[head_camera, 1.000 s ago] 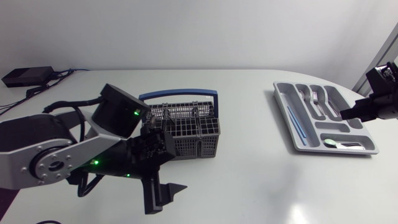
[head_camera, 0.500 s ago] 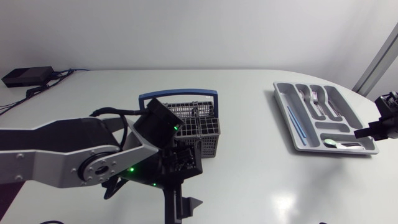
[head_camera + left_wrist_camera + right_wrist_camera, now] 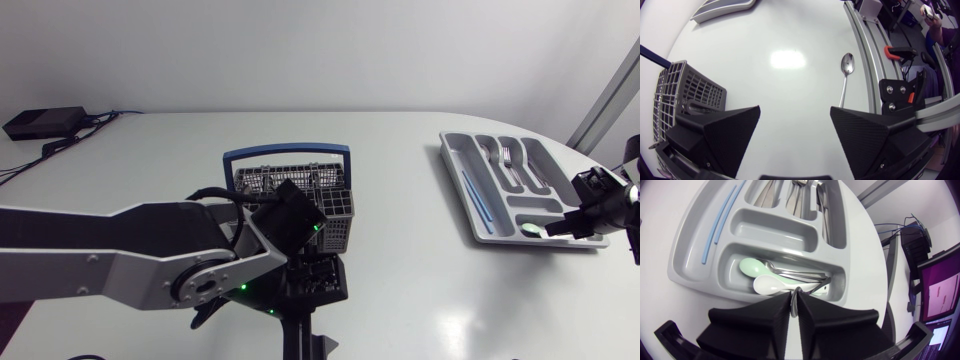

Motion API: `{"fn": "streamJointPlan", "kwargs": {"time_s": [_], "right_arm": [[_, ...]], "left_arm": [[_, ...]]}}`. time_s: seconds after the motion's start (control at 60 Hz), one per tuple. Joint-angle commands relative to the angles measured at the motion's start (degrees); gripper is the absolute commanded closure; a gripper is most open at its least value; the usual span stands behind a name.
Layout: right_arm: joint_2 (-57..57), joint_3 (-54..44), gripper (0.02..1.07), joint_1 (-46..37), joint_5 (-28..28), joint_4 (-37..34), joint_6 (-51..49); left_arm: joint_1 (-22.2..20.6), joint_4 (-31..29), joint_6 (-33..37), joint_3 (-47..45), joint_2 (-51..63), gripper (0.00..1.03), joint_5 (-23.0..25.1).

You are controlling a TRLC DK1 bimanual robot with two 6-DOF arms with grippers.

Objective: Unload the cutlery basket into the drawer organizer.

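The grey wire cutlery basket (image 3: 300, 195) with a blue handle stands mid-table; in the left wrist view the basket (image 3: 685, 95) is beside one finger. My left gripper (image 3: 308, 346) hangs in front of the basket near the table's front edge. This left gripper (image 3: 795, 110) is open and empty, and a metal spoon (image 3: 845, 75) lies on the table ahead of it. The grey drawer organizer (image 3: 485, 215) sits at the right. My right gripper (image 3: 556, 228) is over the organizer's front compartment (image 3: 730, 260). That right gripper (image 3: 795, 302) is shut on a thin metal cutlery piece (image 3: 795, 296).
The front compartment holds a white spoon (image 3: 767, 284), a green spoon (image 3: 752, 267) and metal ones. Forks and knives (image 3: 510, 158) fill the far slots, and two blue chopsticks lie in the long side slot. The table's edge rail (image 3: 865, 55) runs just past the loose spoon.
My left arm has swung to the right along the table's front, from left of the basket to in front of it. My right gripper came down toward the organizer's front compartment.
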Motion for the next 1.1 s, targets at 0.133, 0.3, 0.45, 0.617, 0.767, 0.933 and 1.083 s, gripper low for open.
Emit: {"fn": "streamJointPlan", "kwargs": {"time_s": [0.133, 0.3, 0.45, 0.617, 0.767, 0.933, 1.083], "right_arm": [[1.02, 0.0, 0.28, 1.39, 0.51, 1.11, 1.58], [-0.56, -0.79, 0.11, 2.09, -0.37, 0.84, 2.46], [-2.59, -2.02, 0.08, 2.09, -1.95, 0.49, 3.25], [-4.96, -4.04, 0.08, 2.88, -2.48, 0.4, 3.86], [-6.37, -4.83, 0.08, 3.41, -2.65, 0.32, 4.65], [-7.68, -5.45, 0.07, 3.5, -2.92, 0.32, 5.53], [-9.35, -5.62, 0.07, 3.76, -3.44, 0.32, 6.41]], "left_arm": [[-1.79, 0.32, -1.6, 2.38, 3.5, 0.08, 0.23], [-3.37, 0.32, -1.51, 2.91, 4.56, 0.08, 0.23], [-4.6, 0.41, -1.43, 3.0, 6.14, 0.08, 0.23], [-6.53, 0.41, -1.6, 3.88, 7.37, 0.09, 0.23], [-8.64, 0.32, -3.1, 5.55, 9.75, 0.12, 0.23], [-11.1, 0.23, -4.33, 6.86, 12.03, 0.12, 0.23], [-12.69, -0.12, -5.12, 7.39, 13.35, 0.12, 0.23]]}}
